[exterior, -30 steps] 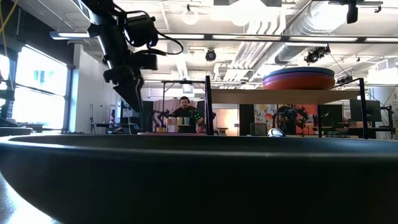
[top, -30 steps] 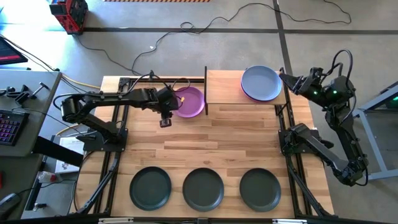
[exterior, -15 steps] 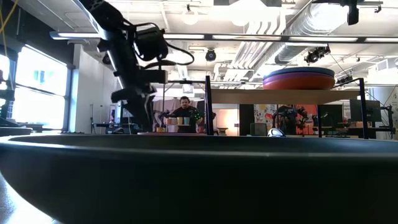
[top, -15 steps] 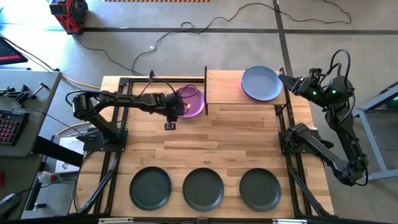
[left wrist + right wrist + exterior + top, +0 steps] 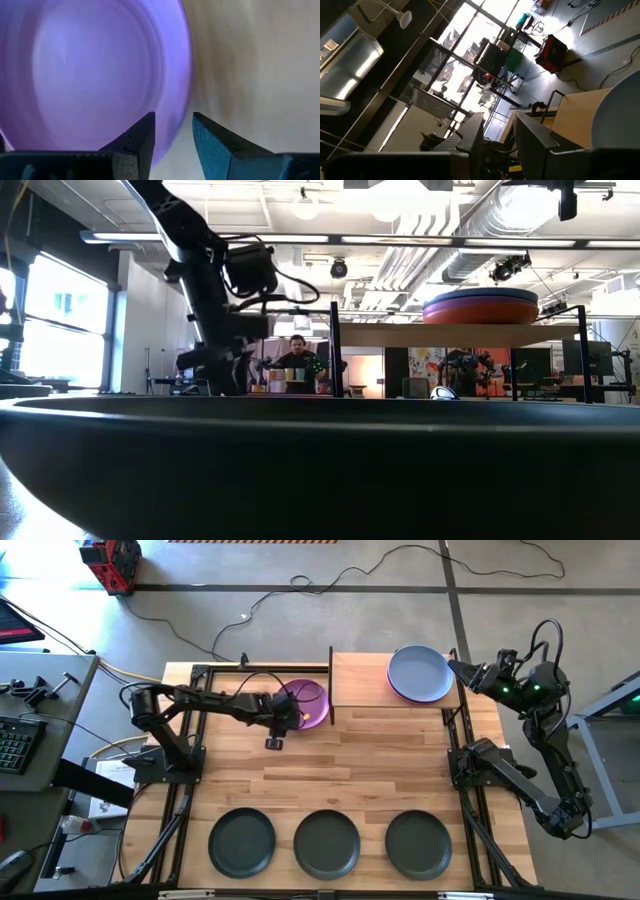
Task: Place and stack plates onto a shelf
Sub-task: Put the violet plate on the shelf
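A purple plate (image 5: 308, 702) lies on the tabletop just left of the shelf (image 5: 365, 680). The shelf is a raised light-wood board with black rods. A stack of plates with a pale blue one on top (image 5: 420, 673) rests on it, and in the low view (image 5: 480, 308) an orange-red plate shows beneath the blue one. My left gripper (image 5: 284, 718) is open and low at the purple plate's left rim; in the left wrist view (image 5: 172, 125) one finger is over the plate's inside and one is outside the rim. My right gripper (image 5: 458, 668) is open and empty beside the shelf's right end. My left gripper stands open astride the purple plate's left rim (image 5: 176, 131), one finger over the bowl and one outside, coming from the table's left. Whether a finger touches the rim, I cannot tell. The plate lies flat on the table.
Three dark plates (image 5: 241, 842) (image 5: 327, 843) (image 5: 418, 844) lie in a row along the table's near edge. The nearest one's rim fills the bottom of the low view (image 5: 320, 470). A black upright rod (image 5: 331, 685) stands between the purple plate and the shelf.
My left gripper has gone down and toward the table's right, up to the purple plate's left rim. The plate has stayed where it was.
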Available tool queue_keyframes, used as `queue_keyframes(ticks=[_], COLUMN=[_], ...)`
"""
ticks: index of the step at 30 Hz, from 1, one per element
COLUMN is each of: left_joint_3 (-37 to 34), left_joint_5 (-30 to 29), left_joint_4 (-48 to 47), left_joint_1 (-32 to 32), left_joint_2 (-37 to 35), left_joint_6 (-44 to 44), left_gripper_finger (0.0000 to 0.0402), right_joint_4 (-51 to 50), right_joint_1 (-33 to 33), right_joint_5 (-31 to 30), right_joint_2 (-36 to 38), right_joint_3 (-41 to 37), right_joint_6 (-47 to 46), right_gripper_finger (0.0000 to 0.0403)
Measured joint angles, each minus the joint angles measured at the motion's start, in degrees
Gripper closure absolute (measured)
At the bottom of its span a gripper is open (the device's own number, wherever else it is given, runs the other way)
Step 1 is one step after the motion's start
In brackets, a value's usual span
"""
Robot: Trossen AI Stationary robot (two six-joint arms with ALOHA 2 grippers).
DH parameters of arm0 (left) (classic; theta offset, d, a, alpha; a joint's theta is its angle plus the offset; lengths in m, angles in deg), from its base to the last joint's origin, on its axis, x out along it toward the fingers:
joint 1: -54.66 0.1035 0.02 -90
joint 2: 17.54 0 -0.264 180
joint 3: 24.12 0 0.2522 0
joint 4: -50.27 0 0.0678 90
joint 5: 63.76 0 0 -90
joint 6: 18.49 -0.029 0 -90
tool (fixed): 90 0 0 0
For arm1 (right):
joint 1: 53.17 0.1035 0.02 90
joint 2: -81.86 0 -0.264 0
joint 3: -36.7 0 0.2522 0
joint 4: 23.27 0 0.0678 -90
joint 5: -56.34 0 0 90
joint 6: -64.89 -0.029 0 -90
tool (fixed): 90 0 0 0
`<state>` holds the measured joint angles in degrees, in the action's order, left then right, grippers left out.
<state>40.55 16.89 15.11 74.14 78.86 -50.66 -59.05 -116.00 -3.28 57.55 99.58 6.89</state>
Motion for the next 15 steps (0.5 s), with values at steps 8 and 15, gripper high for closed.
queue_keyframes(ticks=[8, 15], left_joint_3=[0.11, 0.11], left_joint_5=[-1.72, -1.78], left_joint_4=[0.61, 0.34], left_joint_1=[-0.03, -0.20], left_joint_2=[2.85, 2.88], left_joint_6=[-2.60, -2.49], left_gripper_finger=[0.0282, 0.0319], right_joint_4=[0.00, 0.00], right_joint_1=[0.01, 0.01], right_joint_5=[0.02, 0.02], right_joint_2=[0.02, 0.02], right_joint_3=[0.00, 0.00], right_joint_6=[-0.02, -0.02], right_gripper_finger=[0.0311, 0.0311])
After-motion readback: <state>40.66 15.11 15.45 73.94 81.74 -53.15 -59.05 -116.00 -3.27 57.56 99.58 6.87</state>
